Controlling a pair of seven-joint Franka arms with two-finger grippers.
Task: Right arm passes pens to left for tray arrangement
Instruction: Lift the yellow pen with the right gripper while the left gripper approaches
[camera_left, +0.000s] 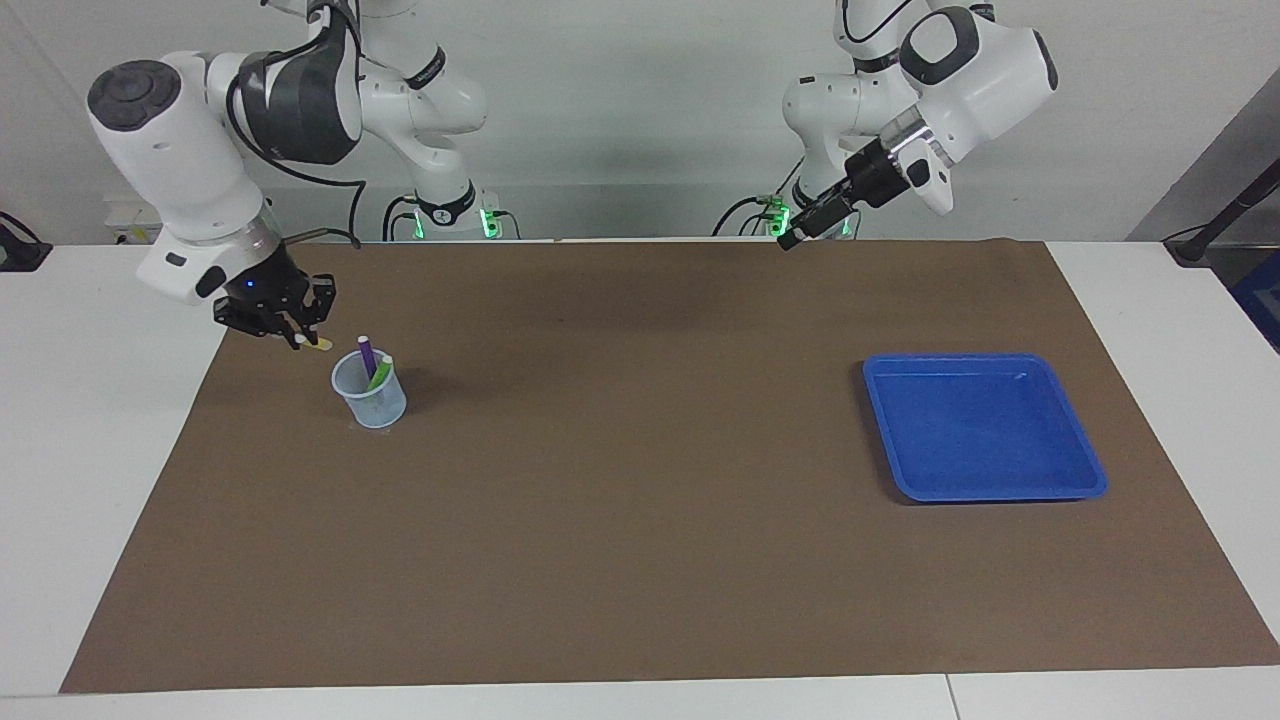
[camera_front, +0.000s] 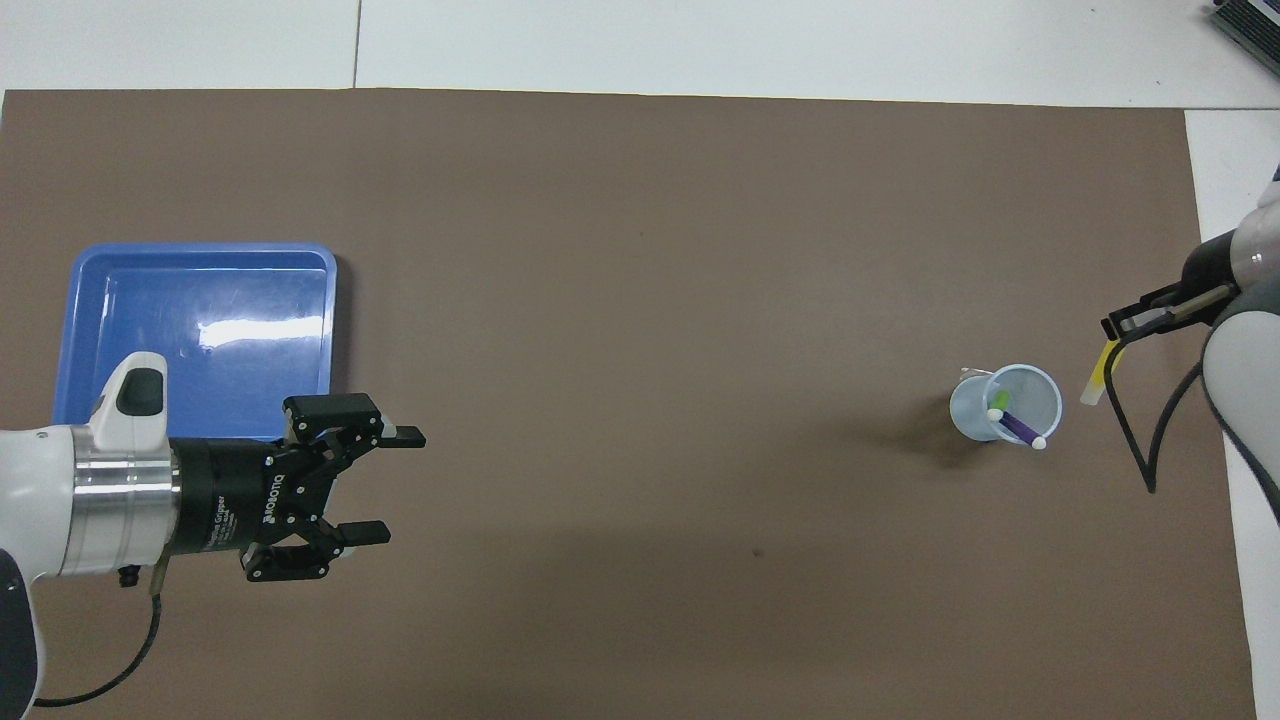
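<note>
The right gripper (camera_left: 297, 338) is up in the air at the right arm's end of the worktop (camera_left: 640, 640), above the edge of the brown mat (camera_left: 640, 520) just beside the cup (camera_left: 370, 392), its jaws clamped on the yellow pen (camera_front: 1098, 372). The pen hangs from the jaws by its upper end, tilted, with its whitish end lowest; in the overhead view it shows clear of the cup's rim, on the side toward the mat's edge. The cup, pale blue and see-through, stands upright on the mat, and the other two pens stand in it: the purple pen (camera_left: 366, 353) leans out over the rim, and the green pen (camera_left: 381, 371) sits lower beside it, both with whitish ends uppermost. The tray (camera_left: 1085, 470) lies flat on the mat at the left arm's end of the worktop, well apart from the cup, and nothing is in it. The left gripper (camera_front: 392, 482) is raised above the mat near the tray's corner nearest the robots, pointing toward the middle of the worktop; its jaws stand wide and hold nothing. The middle of the mat between cup and tray is bare.
</note>
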